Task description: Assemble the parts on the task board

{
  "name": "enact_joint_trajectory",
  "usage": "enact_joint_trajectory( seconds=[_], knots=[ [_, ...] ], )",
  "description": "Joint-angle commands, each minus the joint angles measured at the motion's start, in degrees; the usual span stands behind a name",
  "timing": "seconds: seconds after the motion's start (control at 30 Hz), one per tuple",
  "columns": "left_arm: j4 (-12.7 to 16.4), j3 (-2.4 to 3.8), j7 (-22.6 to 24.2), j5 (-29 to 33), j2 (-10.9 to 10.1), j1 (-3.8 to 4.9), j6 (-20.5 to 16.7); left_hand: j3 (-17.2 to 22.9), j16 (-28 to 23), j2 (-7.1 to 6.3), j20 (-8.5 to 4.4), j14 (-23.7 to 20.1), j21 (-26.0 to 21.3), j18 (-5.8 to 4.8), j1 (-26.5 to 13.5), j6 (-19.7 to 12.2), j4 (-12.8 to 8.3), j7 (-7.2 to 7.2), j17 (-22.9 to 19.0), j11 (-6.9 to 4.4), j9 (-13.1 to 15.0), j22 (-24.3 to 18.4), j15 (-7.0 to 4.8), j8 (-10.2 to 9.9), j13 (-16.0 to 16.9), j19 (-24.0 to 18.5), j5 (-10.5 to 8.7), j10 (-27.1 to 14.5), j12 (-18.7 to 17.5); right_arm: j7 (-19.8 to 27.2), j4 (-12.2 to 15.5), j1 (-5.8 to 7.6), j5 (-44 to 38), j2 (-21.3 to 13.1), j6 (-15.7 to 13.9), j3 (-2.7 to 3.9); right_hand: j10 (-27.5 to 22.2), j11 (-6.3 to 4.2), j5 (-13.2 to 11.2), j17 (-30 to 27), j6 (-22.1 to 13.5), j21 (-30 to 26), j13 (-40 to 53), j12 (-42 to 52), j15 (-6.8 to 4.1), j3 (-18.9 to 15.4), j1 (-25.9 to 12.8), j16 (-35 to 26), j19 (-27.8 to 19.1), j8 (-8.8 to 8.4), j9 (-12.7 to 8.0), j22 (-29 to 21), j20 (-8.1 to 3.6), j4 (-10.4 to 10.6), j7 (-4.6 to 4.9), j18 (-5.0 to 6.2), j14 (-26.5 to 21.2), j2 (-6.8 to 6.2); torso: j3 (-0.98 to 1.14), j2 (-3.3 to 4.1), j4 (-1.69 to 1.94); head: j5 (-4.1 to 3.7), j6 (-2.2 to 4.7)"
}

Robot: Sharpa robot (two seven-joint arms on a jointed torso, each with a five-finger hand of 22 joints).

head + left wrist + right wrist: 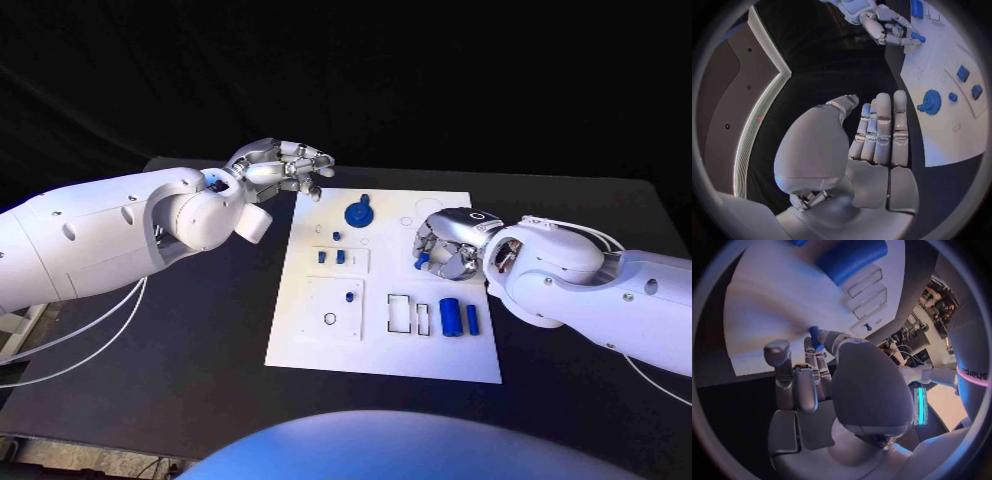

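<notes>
The white task board (pixel 387 345) lies in the middle of the black table. My right hand (pixel 450 245) hovers over the board's right side and pinches a small blue peg (pixel 423 261) in its fingertips; the right wrist view shows that peg (pixel 815 334) close to the board (pixel 767 305). My left hand (pixel 283 165) is beyond the board's far left corner, with straight fingers (pixel 882 132) and nothing in it. A round blue gear-like part (pixel 358 213) sits near the board's far edge. Two blue cylinders (pixel 459 317) lie side by side near the front right.
Two small blue square pieces (pixel 330 257) sit in a recess on the board's left half, with a tiny blue piece (pixel 338 236) behind them. Empty rectangular slots (pixel 408 314) lie left of the cylinders. Black table surrounds the board on all sides.
</notes>
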Motion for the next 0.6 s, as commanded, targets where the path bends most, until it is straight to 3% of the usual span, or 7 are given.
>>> enact_joint_trajectory(
  seconds=[0.03, 0.13, 0.37, 0.6],
  knots=[
    [0.1, 0.03, 0.01, 0.02, 0.09, 0.04, 0.93, -0.01, -0.36, 0.13, 0.36, 0.01, -0.22, 0.58, -0.32, -0.17, -0.11, 0.0, -0.04, 0.24, 0.08, -0.07, 0.44, -0.36, -0.04, 0.07, 0.34, 0.12, -0.29, 0.45, -0.04, -0.19, -1.56, 0.07, -1.61, -0.07, 1.77, -0.69, -0.25, 0.28, 1.16, 0.59, 0.71, 0.51, -0.62, 1.0, -0.06, 0.36, 0.27, 1.09, 0.96, 0.48, -0.38, -0.7, -0.41, -0.76, 2.27, 0.81, -0.02, -0.02, -0.02, 0.06, 0.01],
    [0.08, 0.03, 0.01, 0.01, 0.12, 0.04, 0.96, -0.01, -0.36, 0.13, 0.36, 0.01, -0.22, 0.58, -0.32, -0.17, -0.11, 0.0, -0.04, 0.24, 0.08, -0.07, 0.44, -0.36, -0.04, 0.07, 0.34, 0.12, -0.29, 0.69, 0.09, -0.22, -1.92, 0.02, -2.89, -0.07, 3.25, -1.24, 0.1, 0.4, 1.98, 0.83, 1.23, 0.65, -1.07, 1.17, -1.03, 0.45, 0.31, 2.33, 2.19, 0.86, -0.78, -1.56, -0.9, -0.79, 2.32, 0.88, -0.04, -0.04, -0.04, 0.13, 0.01],
    [-0.02, 0.03, 0.0, 0.0, 0.25, 0.04, 1.04, -0.01, -0.36, 0.13, 0.36, 0.01, -0.22, 0.58, -0.32, -0.17, -0.11, 0.0, -0.04, 0.24, 0.08, -0.07, 0.44, -0.36, -0.04, 0.07, 0.34, 0.12, -0.29, 0.71, 1.18, -0.05, -2.69, -0.66, -5.82, 0.0, 3.98, -1.51, 0.11, 0.58, 2.05, 1.1, 1.57, 0.67, -1.31, 1.46, -1.2, 0.55, 0.41, 2.94, 3.01, 1.18, -1.0, -2.36, -1.05, -0.85, 2.38, 1.12, -0.06, -0.09, 0.02, 0.34, 0.01],
    [-0.4, 0.03, 0.04, 0.0, 0.55, 0.03, 1.15, 0.03, -0.37, 0.28, 0.37, -0.02, -0.23, 0.58, -0.3, -0.14, -0.13, 0.0, -0.03, 0.24, 0.12, -0.1, 0.44, -0.38, -0.04, 0.06, 0.34, 0.12, -0.32, 0.19, 4.78, 1.47, -1.94, -2.21, -6.28, 0.6, 4.07, -1.52, -0.16, 0.57, 1.94, 1.13, 1.69, 0.52, -1.36, 1.47, -1.51, 0.55, 0.4, 3.14, 3.37, 1.27, -1.06, -2.63, -1.07, -0.87, 2.38, 0.99, 0.05, -0.18, -0.03, 2.21, 0.01]
  ],
)
